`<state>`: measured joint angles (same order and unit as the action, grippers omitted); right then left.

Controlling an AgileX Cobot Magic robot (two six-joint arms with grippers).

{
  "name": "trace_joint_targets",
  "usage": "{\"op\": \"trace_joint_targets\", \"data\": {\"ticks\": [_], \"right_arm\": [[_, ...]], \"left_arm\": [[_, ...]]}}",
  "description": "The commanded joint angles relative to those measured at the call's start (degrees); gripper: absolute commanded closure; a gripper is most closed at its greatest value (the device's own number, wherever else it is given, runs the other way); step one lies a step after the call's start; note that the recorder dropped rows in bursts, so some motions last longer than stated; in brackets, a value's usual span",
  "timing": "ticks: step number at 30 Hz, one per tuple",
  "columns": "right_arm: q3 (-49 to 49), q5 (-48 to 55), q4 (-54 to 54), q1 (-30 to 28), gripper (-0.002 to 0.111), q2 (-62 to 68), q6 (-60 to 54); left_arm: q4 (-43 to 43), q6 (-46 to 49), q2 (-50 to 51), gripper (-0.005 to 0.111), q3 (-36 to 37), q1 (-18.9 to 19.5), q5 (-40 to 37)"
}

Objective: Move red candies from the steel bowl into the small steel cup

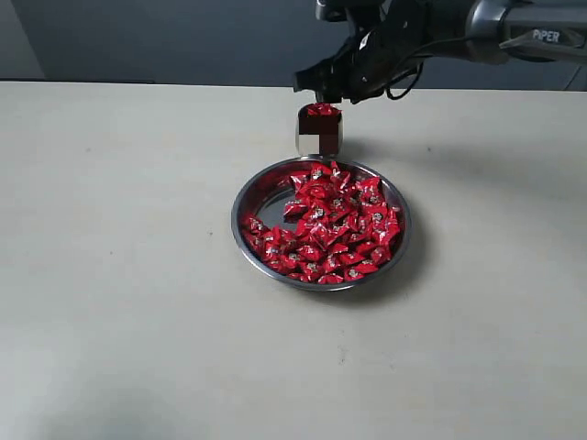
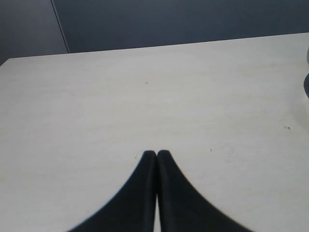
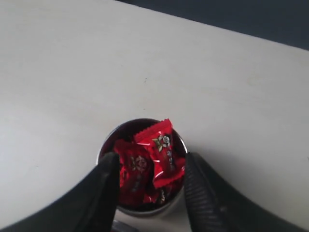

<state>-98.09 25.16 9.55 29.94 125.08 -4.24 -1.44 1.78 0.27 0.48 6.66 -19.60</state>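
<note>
Candies [image 1: 330, 225] shiny red w/ silver-white marks; cup [image 1: 318, 139] brimful

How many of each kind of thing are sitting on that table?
Steel bowl: 1
Small steel cup: 1
Red candies: 30 or more, too heaped for an exact count; most are in the bowl and a few are in the cup
Total: 32 or more
</note>
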Motion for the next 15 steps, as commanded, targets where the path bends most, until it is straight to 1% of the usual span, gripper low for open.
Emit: {"op": "trace_joint_targets", "data": {"ticks": [1,7,15], "right_arm": [[-0.39,5.05,-0.26,-0.3,0.066,-3.97,-0.08],[0.57,13.81,-0.26,0.35,0.066,-8.44,-0.08],[12.85,13.25,-0.7,2.61,0.066,-18.35,-0.08]], "left_arm": [[-0.11,-0.09,-0.27,0.106,-0.48,-0.46,0.31],[-0.11,-0.09,-0.27,0.106,-0.48,-0.46,0.31],[-0.11,-0.09,-0.27,0.106,-0.48,-0.46,0.31]]}}
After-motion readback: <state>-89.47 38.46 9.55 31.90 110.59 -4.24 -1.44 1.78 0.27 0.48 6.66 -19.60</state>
